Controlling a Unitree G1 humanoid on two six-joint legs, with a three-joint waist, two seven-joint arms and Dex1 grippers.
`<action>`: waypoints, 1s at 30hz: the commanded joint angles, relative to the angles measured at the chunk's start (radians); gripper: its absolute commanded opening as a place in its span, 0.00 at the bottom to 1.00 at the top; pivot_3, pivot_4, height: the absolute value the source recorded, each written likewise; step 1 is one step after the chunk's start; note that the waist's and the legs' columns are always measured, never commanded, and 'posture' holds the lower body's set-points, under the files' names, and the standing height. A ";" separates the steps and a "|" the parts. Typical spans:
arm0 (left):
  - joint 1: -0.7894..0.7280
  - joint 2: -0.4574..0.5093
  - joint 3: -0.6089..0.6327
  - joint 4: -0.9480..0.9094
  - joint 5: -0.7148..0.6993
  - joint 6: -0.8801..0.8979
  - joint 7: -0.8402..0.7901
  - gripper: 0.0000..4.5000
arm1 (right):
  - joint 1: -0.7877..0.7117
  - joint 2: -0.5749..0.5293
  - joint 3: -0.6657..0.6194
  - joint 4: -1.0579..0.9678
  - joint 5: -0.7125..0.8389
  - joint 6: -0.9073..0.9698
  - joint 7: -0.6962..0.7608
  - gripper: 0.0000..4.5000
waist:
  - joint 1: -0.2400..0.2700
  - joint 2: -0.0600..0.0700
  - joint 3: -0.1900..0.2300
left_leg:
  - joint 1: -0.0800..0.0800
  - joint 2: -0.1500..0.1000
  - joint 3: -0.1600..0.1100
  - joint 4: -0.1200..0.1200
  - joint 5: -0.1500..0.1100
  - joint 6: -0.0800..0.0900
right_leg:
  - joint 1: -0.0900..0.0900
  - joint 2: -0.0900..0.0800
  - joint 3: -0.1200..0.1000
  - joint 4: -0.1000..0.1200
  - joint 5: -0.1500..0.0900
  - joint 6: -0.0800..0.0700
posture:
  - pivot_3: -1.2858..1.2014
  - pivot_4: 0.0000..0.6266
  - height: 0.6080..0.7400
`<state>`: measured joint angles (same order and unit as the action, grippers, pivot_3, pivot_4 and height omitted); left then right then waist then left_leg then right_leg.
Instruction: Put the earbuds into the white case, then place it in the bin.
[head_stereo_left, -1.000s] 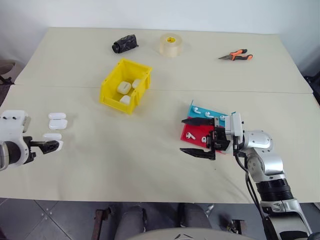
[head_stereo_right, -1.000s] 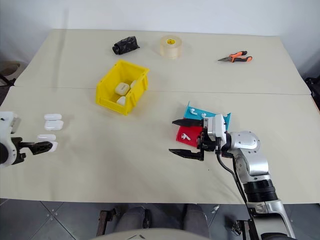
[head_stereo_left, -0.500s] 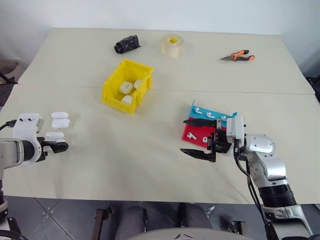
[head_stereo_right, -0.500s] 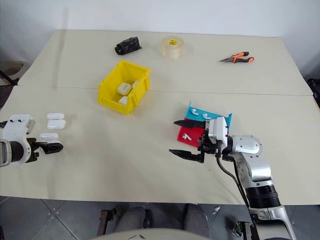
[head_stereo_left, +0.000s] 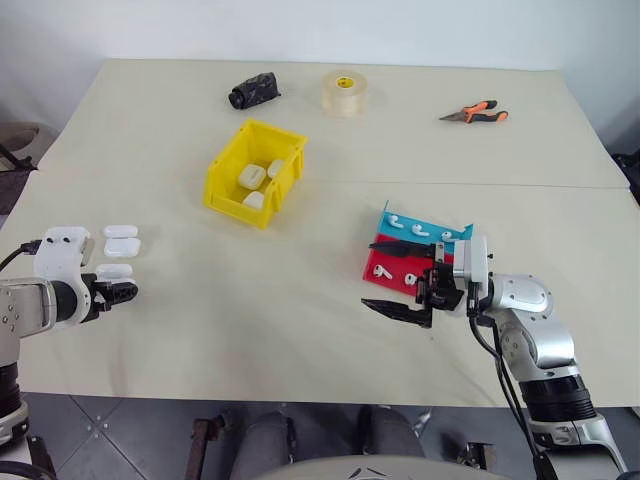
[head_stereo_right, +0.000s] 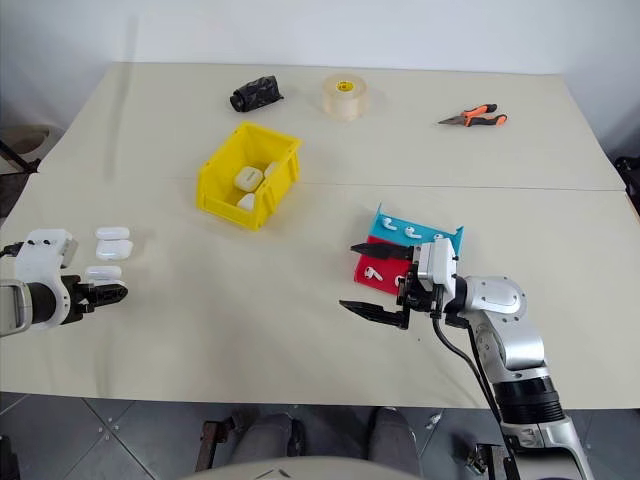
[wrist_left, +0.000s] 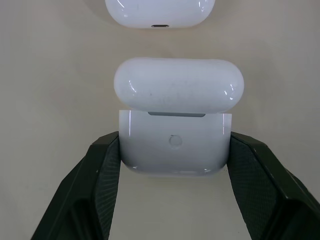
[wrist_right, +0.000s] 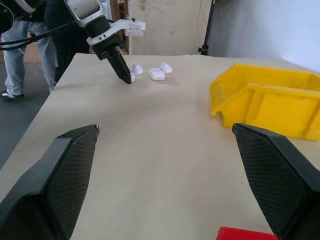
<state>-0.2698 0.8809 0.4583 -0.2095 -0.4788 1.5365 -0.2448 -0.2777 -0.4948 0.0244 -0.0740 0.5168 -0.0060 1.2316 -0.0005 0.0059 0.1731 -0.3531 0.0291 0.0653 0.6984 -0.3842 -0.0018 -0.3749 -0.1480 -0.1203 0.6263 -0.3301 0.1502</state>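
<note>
Reaching low at the table's (head_stereo_left: 300, 290) left edge, our left gripper (head_stereo_left: 125, 292) has its fingers (wrist_left: 107, 170) clamped on the white case (wrist_left: 175, 145). It's glossy, lid hinged up. One more case lies just beyond it. Right gripper (head_stereo_left: 400, 277) points sideways, fingers spread wide, empty, beside the red tray (head_stereo_left: 385, 268) and teal tray (head_stereo_left: 425, 225). Yellow bin (head_stereo_left: 252, 172) holds three cases. Several earbuds (head_stereo_left: 410, 228) on the trays, count unclear.

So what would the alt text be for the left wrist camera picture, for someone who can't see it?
Two black fingers of the left gripper are shut on the base of a small white case with its lid hinged open, over a beige table. Part of another white case lies just beyond it.
</note>
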 joint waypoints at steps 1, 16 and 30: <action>0.063 -0.050 0.062 -0.056 0.013 -0.141 -0.037 0.62 | 0.011 -0.013 -0.023 -0.037 0.017 -0.003 -0.001 1.00 | 0.001 0.000 0.000 | 0.000 0.000 0.000 0.000 0.000 0.000 | 0.000 0.000 0.000 0.000 0.000 0.000 | 0.52 0.24 1.00; 0.414 -0.487 -0.108 -0.364 -0.029 -1.234 -0.581 0.62 | 0.070 -0.151 -0.178 0.036 -0.016 -0.024 -0.031 1.00 | 0.011 -0.004 0.002 | -0.002 0.000 0.001 0.001 -0.001 0.001 | 0.001 -0.001 -0.001 -0.004 0.000 0.000 | 0.52 0.24 1.00; 0.037 -0.721 -0.591 0.145 0.070 -1.796 -0.925 0.62 | 0.534 -0.298 -0.553 -0.132 -0.074 0.049 -0.186 1.00 | 0.027 -0.003 0.001 | -0.002 0.000 0.009 0.001 -0.001 0.002 | 0.001 -0.001 -0.002 -0.005 0.000 0.000 | 0.52 0.24 1.00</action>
<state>-0.2212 0.1717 -0.1123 -0.0938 -0.4101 -0.2054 -1.1491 0.2341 -0.7711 -0.4743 -0.1632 0.4560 0.0241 1.0705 0.0265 0.0030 0.1743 -0.3548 0.0292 0.0743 0.6995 -0.3852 0.0003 -0.3738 -0.1486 -0.1222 0.6212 -0.3297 0.1507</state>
